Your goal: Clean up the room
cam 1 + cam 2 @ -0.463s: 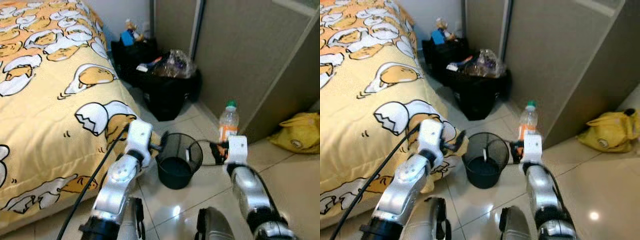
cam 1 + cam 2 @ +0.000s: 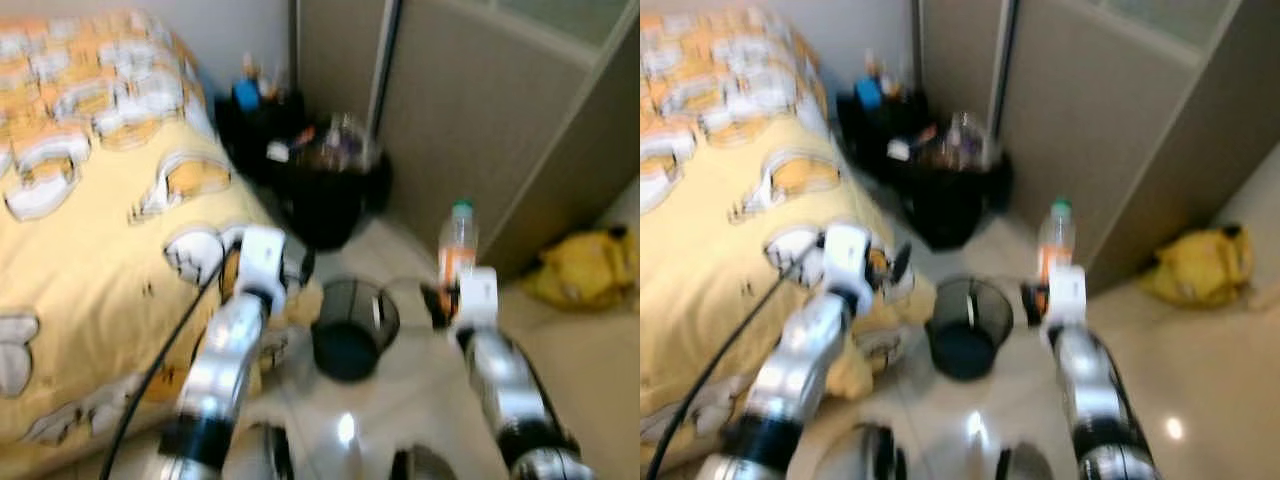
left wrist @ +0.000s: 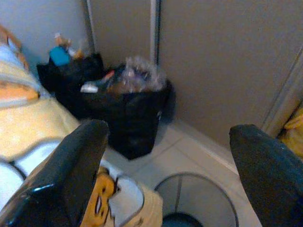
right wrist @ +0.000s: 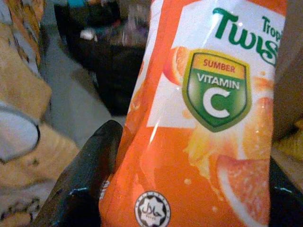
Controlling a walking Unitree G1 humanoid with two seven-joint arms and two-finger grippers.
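An orange juice bottle [image 2: 457, 248] with a green cap is held in my right gripper, off the tiled floor. My right gripper [image 2: 442, 300] is at its lower part. In the right wrist view the orange label [image 4: 203, 118] spans the gap, with the black fingers [image 4: 83, 184] pressed against its sides. A black mesh bin [image 2: 350, 325] stands on the floor between my arms. My left gripper [image 2: 300, 268] is open and empty, raised beside the bed corner above the bin's left rim [image 3: 196, 182].
A bed with a yellow egg-print cover [image 2: 90, 250] lies along the left. A full black rubbish bag [image 2: 325, 195] and a black bag of toys [image 2: 250, 110] stand in the corner. A yellow soft thing [image 2: 580, 272] lies right, by the wardrobe doors [image 2: 480, 110].
My left arm has lifted and swung toward the bed. The head views have shifted slightly and blurred. The right gripper stays at the bottle.
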